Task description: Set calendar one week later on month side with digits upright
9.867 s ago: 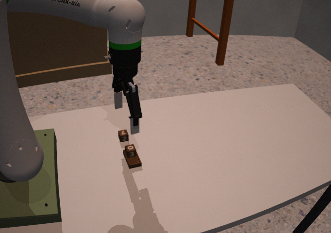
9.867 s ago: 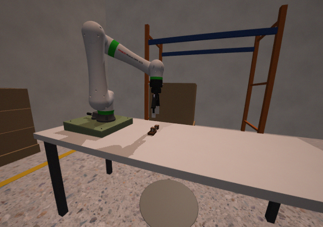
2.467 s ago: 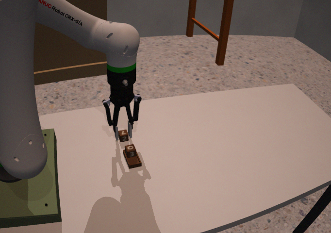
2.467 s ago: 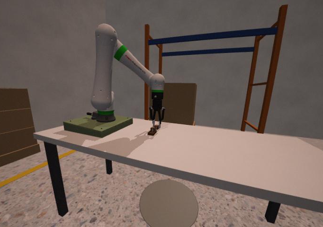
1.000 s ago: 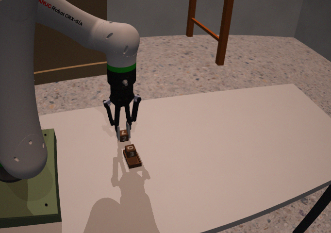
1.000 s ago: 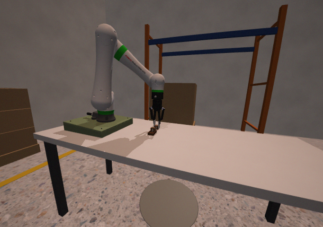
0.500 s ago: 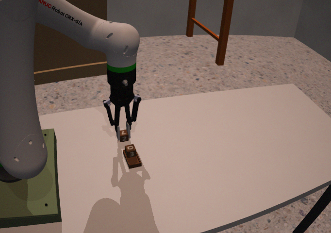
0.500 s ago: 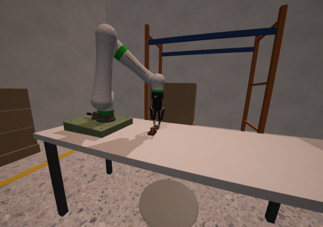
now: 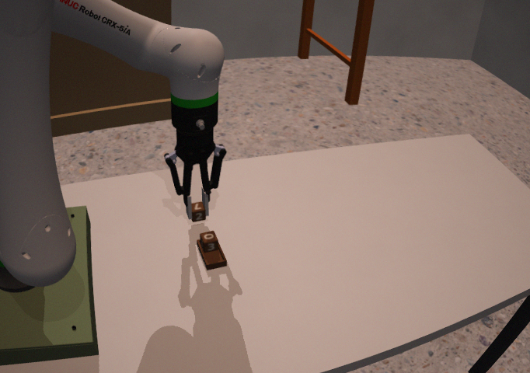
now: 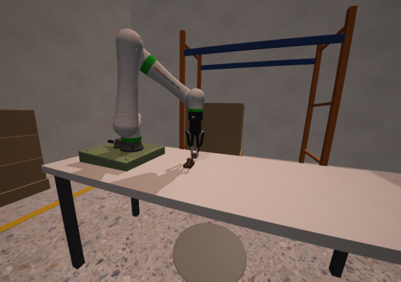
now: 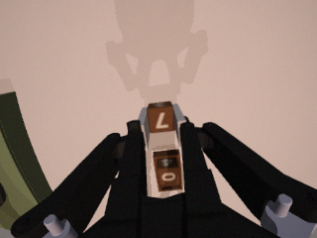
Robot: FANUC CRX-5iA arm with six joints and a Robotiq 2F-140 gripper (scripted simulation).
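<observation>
My gripper (image 9: 197, 210) (image 10: 194, 153) (image 11: 160, 115) points straight down and is shut on a brown date cube (image 9: 197, 211) (image 11: 160, 119). That cube shows an upside-down 7 on top and a 2 on the face towards the top camera. It sits at or barely above the table, just behind the tray. The small brown tray (image 9: 216, 263) (image 10: 189, 164) lies flat on the table. The other cube (image 9: 208, 241) stands in the tray's far half, with 0 on top and 3 on its front. The tray's near half is empty.
The arm's green base plate (image 9: 32, 308) (image 10: 121, 156) sits at the table's left end. The white table (image 9: 362, 220) (image 10: 274, 192) stretches far to the right. A wooden rack (image 10: 327, 99) and boxes stand on the floor behind.
</observation>
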